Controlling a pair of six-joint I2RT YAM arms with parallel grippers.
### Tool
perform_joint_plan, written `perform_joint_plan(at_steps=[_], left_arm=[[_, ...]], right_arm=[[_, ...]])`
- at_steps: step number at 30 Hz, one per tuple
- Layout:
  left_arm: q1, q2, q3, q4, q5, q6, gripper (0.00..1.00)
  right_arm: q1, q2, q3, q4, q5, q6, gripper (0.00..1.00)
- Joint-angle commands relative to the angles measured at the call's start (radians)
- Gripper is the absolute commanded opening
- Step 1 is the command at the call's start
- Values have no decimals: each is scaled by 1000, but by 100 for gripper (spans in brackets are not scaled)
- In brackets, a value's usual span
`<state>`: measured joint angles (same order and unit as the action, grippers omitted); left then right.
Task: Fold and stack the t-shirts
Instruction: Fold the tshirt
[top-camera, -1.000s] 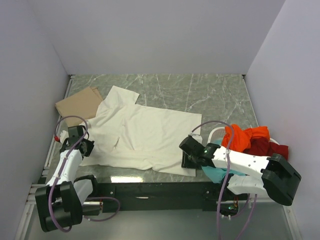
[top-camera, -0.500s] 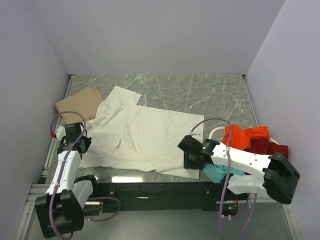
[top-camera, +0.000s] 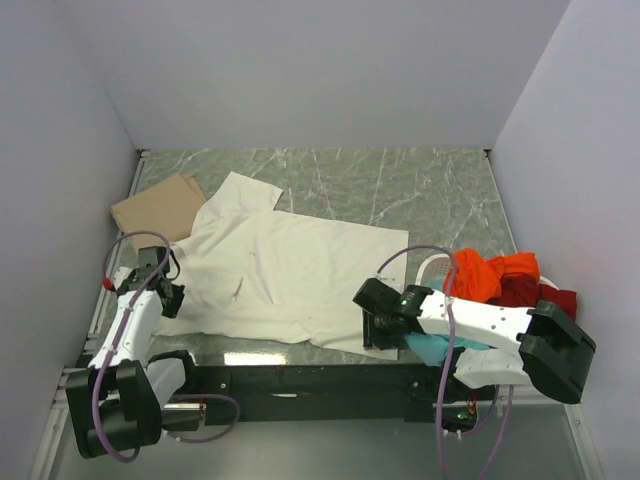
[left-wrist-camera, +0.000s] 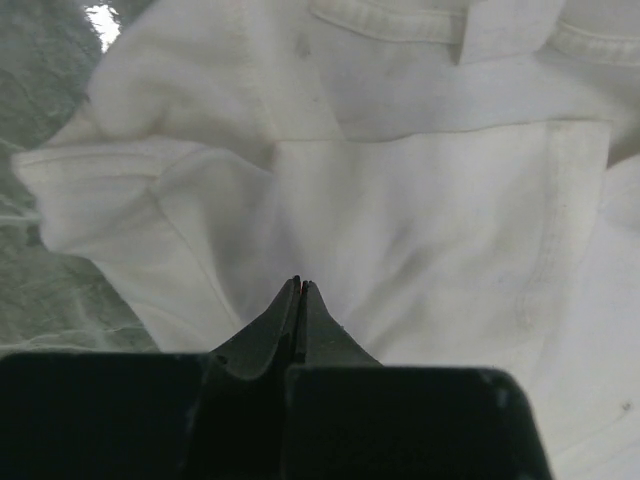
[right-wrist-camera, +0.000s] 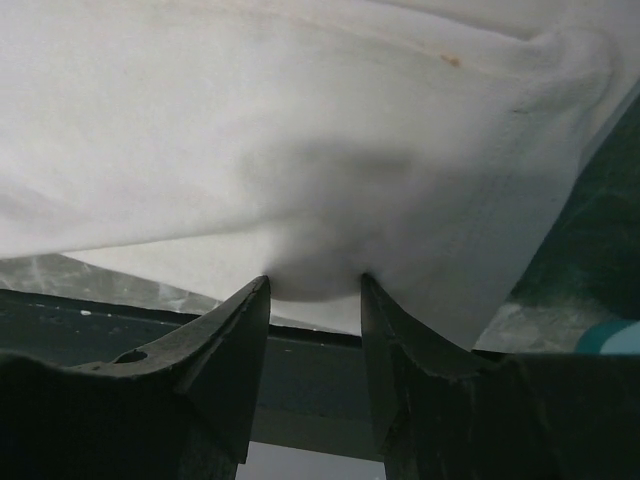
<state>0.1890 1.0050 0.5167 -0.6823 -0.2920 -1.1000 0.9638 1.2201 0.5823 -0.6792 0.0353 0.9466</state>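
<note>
Shirts are lying in three spots on the table (top-camera: 420, 190). At the far left, a tan shirt (top-camera: 160, 205) is sitting folded flat. Next to it, touching its edge, the big white shirt (top-camera: 290, 270) is lying spread out, with bumps and wrinkles in it.

The left pincer (left-wrist-camera: 300, 287) is pressing its two tips tight together, right on the near left part of the white shirt. I cannot tell if a bit of cloth is caught in it.

The right pincer (right-wrist-camera: 312, 285) is holding its tips spread apart at the shirt's near right corner. A soft bulge of white cloth is sagging between them.

At the far right, orange (top-camera: 485, 272), dark red (top-camera: 535, 297) and teal (top-camera: 435, 347) shirts are piling up in a white basket (top-camera: 430, 263).

I am guessing the white shirt is light, floppy and a bit slidey, so it is going to droop and bunch. Pinching it at the hem corners or the shoulders looks best.
</note>
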Motion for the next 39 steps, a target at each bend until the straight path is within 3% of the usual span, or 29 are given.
perform_joint_plan(at_steps=[1,9,26,31,39], left_arm=[[10,6,14,-16,-58,-44,0],[128,96,-20,95,-21,28,0],[135,156,-6,225,-39,86,0],[135,116,3,204,-36,94,0],[126,-100,83,41,-24,109,3]], right_arm=[[10,-1,-36,27,-11,35,49],[9,25,-49,-55,24,54,49],[9,70,21,-191,71,12,49],[10,62,39,-187,71,-2,49],[10,-8,211,-240,61,-72,51]])
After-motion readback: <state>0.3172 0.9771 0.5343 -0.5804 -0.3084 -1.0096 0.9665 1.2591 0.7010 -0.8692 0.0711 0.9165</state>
